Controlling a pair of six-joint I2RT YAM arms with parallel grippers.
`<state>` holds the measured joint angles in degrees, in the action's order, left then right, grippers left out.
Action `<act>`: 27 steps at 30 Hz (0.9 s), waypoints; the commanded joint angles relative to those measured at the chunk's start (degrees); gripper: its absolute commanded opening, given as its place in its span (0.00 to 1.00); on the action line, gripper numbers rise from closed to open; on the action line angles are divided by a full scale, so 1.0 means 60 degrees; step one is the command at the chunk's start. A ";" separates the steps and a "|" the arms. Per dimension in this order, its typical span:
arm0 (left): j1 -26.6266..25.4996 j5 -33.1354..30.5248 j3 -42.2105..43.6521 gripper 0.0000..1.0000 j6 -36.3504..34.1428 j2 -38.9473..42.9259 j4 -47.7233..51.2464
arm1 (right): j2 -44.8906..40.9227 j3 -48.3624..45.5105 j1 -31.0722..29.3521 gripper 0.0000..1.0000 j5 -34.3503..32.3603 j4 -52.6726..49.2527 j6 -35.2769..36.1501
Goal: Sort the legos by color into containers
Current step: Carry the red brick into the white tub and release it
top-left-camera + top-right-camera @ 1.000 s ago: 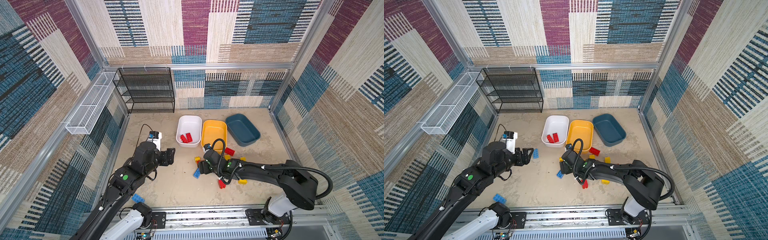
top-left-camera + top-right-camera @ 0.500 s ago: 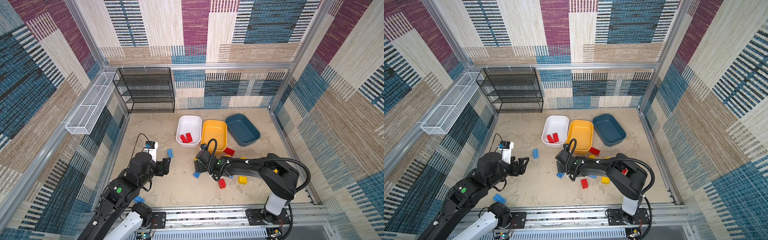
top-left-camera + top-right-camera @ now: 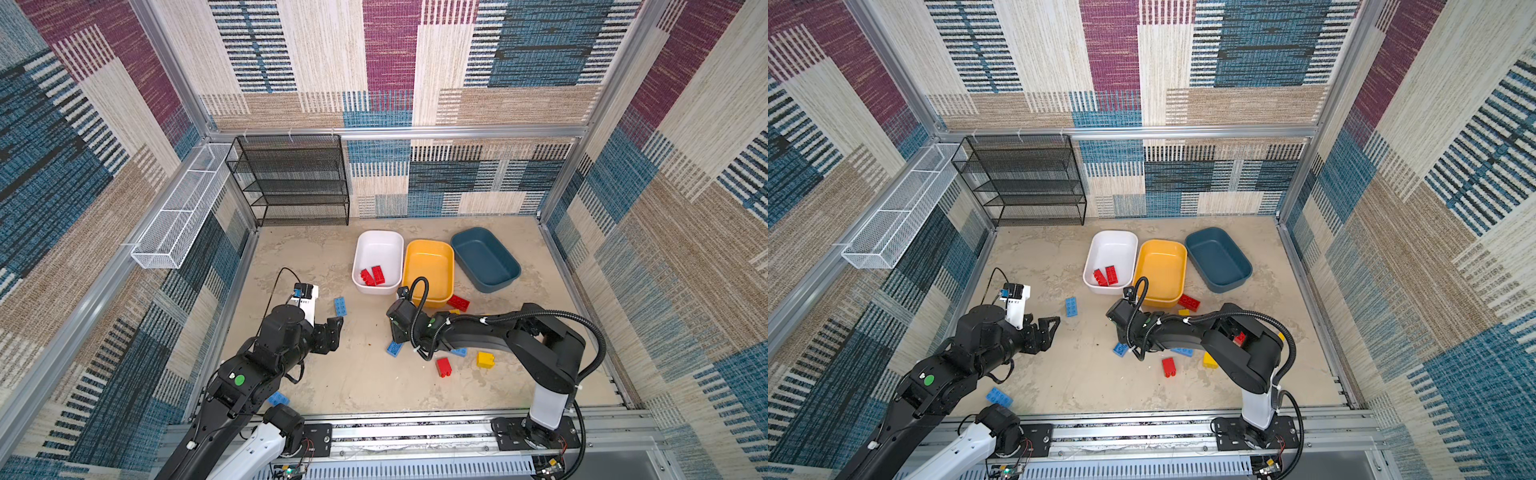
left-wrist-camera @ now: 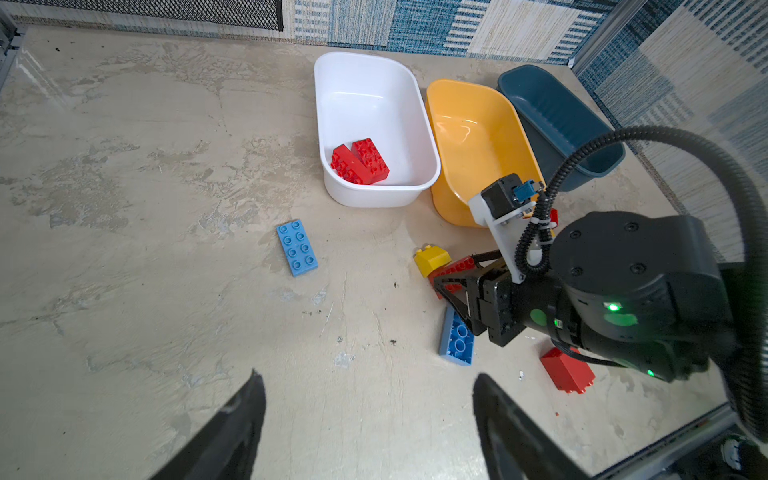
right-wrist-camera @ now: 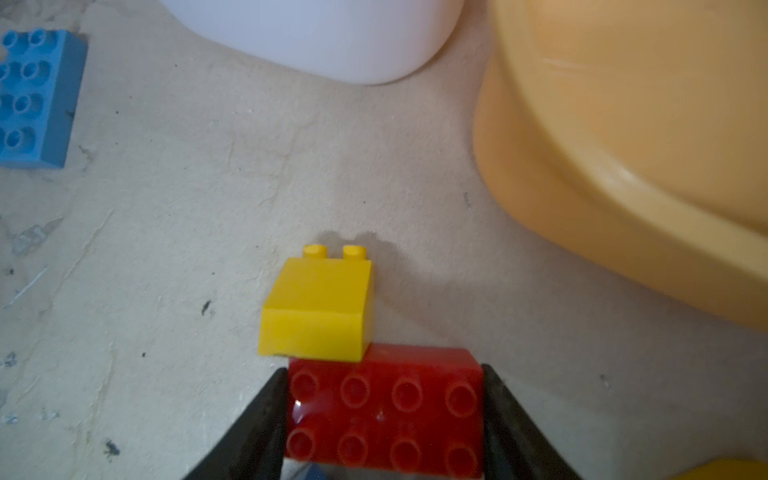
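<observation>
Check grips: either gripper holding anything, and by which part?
The red 2x4 brick, clamped across its short ends by the right gripper; left gripper open, empty.

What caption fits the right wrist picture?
The right gripper clamps a red brick next to a little yellow brick.

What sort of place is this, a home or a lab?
Most likely a lab robot cell: an aluminium frame holds carpet-patterned wall panels around a tabletop, and the left arm and right arm are mounted on a rail at its front.
</observation>
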<state>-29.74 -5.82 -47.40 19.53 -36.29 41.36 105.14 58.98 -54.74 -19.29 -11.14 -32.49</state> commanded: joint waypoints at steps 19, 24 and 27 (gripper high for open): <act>0.0005 -0.0174 0.0180 0.79 -0.0003 0.0409 -0.0061 | 0.0830 0.5356 0.1158 0.44 0.1359 -0.1428 0.2621; 0.0005 -0.0145 0.0193 0.79 -0.0017 0.0322 -0.0039 | 0.2083 0.6719 0.1727 0.43 0.1576 -0.1421 0.2888; 0.0005 0.0013 0.0184 0.78 -0.0029 0.0226 -0.0028 | 0.2563 0.7231 0.1922 0.44 0.1493 -0.1508 0.3006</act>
<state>-29.74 -6.07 -46.48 19.55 -34.59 41.39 118.74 100.20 -43.70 -10.63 -19.62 -16.14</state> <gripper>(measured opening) 0.783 0.629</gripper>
